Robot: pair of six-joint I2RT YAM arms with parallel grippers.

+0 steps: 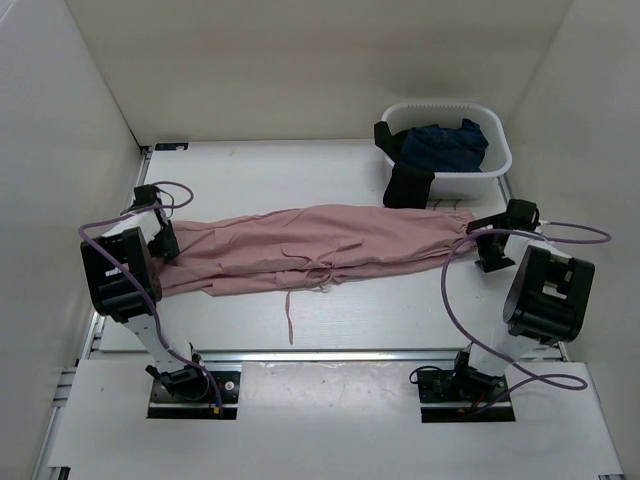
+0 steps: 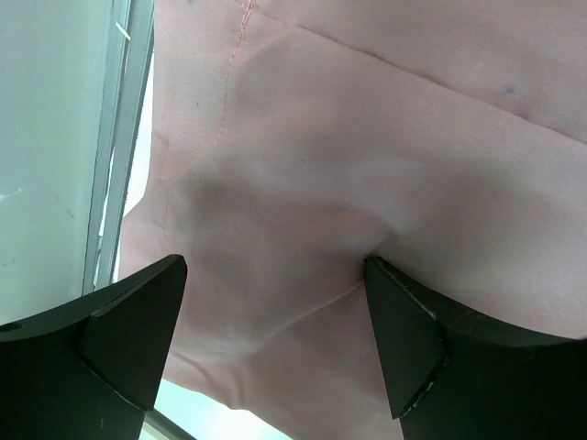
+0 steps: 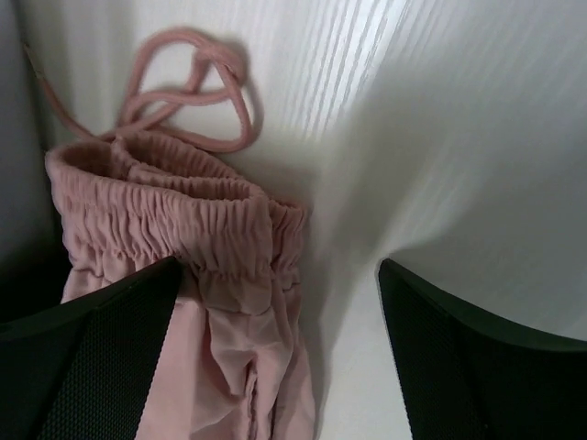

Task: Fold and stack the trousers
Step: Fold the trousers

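The trousers (image 1: 330, 245) lie stretched across the desk (image 1: 400, 320), the fold seemingly just starting: left end effector (image 2: 275, 275) spread apart over the leg end (image 2: 385, 147), right end effector (image 3: 280, 266) apart at the waistband (image 3: 174, 215), each next needing to pinch fabric.

left end effector (image 2: 275, 266) spread wide, right end effector (image 3: 280, 266) apparently likewise
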